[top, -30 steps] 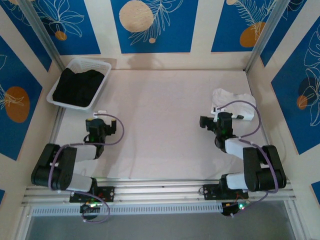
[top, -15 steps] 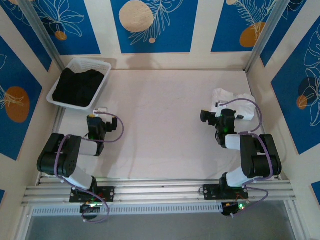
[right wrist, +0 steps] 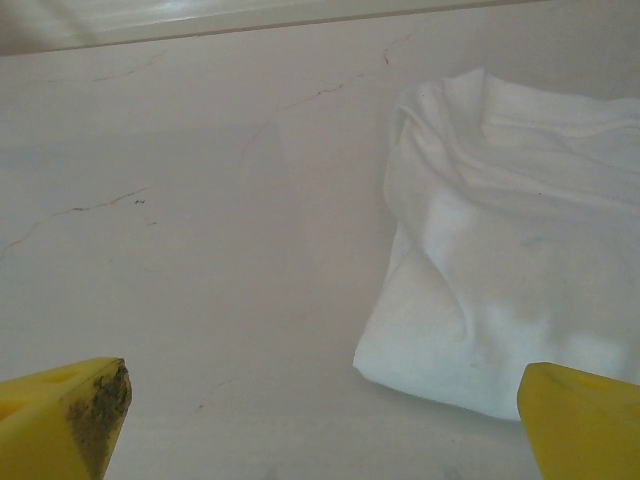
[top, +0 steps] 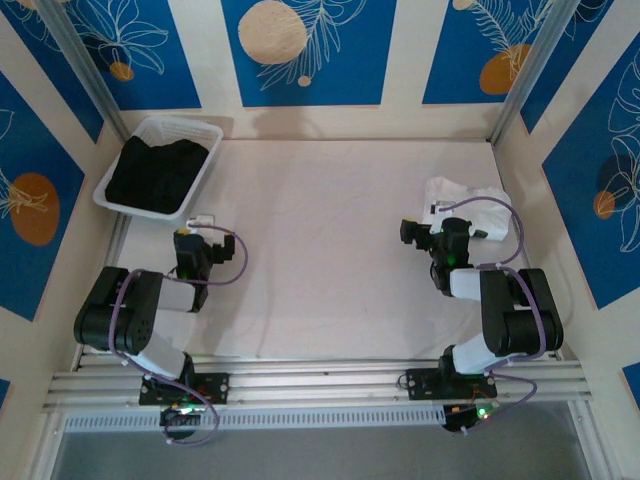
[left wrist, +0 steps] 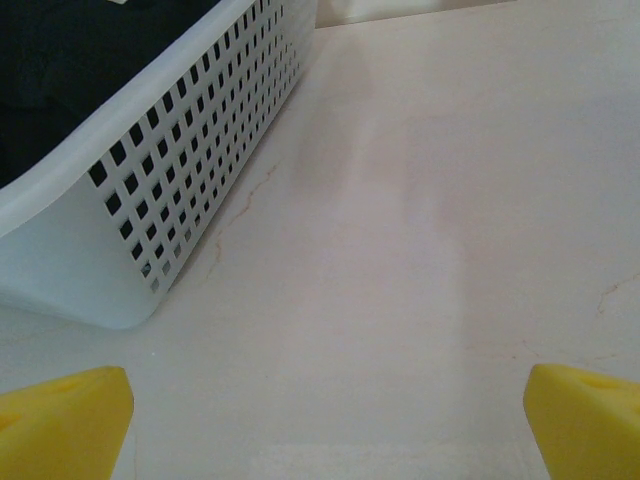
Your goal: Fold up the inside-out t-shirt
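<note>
Folding appears finished, or nearly so. The left arm (top: 130, 320) and right arm (top: 510, 320) sit bent close over their bases at the near edge of the worktop (top: 320, 260). The left fingers (left wrist: 60, 415) stand wide apart over bare worktop, holding nothing. The right fingers (right wrist: 60, 410) are likewise apart and empty. Just beyond them, toward 1 o'clock, the t-shirt (right wrist: 500, 290) lies as a compact white bundle, at 2 o'clock on the worktop seen from above. At 10 o'clock a basket (top: 205, 135) holds a black garment (top: 155, 172). Any next move would probably call only for squaring the bundle's loose edges.
</note>
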You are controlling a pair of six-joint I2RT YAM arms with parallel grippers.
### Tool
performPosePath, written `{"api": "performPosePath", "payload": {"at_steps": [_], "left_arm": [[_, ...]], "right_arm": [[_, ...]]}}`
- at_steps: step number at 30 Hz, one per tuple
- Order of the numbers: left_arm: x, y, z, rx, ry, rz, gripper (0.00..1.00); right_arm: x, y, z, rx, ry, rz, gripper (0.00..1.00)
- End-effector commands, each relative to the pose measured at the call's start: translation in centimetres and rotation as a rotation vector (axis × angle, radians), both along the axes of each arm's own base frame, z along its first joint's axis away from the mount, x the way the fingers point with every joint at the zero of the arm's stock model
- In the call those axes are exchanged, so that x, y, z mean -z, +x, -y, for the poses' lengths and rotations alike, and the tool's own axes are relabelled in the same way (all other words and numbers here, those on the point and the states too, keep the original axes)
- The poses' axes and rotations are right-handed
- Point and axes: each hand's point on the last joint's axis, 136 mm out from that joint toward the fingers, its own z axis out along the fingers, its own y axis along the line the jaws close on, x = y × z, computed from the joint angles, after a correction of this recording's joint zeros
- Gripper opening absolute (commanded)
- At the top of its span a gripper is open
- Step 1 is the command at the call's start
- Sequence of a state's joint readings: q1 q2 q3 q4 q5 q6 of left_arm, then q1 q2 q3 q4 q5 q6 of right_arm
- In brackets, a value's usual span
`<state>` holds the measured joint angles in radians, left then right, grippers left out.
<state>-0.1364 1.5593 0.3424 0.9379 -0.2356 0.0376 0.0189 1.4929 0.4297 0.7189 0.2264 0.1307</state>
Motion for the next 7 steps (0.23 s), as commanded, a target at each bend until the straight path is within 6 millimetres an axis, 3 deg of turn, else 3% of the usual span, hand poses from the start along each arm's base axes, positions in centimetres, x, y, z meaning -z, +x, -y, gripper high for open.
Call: {"api": "performPosePath", "payload": {"at_steps": [1, 7], "left_arm": [[-1.25, 0.71, -0.04, 0.014, 0.006, 0.045, 1.0], [-1.26, 0.71, -0.05, 0.014, 0.006, 0.045, 1.0]], "right_arm": [[-0.93, 0.49, -0.29, -0.012, 0.001, 0.041, 0.99], [-0.85, 0.45, -0.37, -0.015, -0.001, 0.038, 0.99]]}}
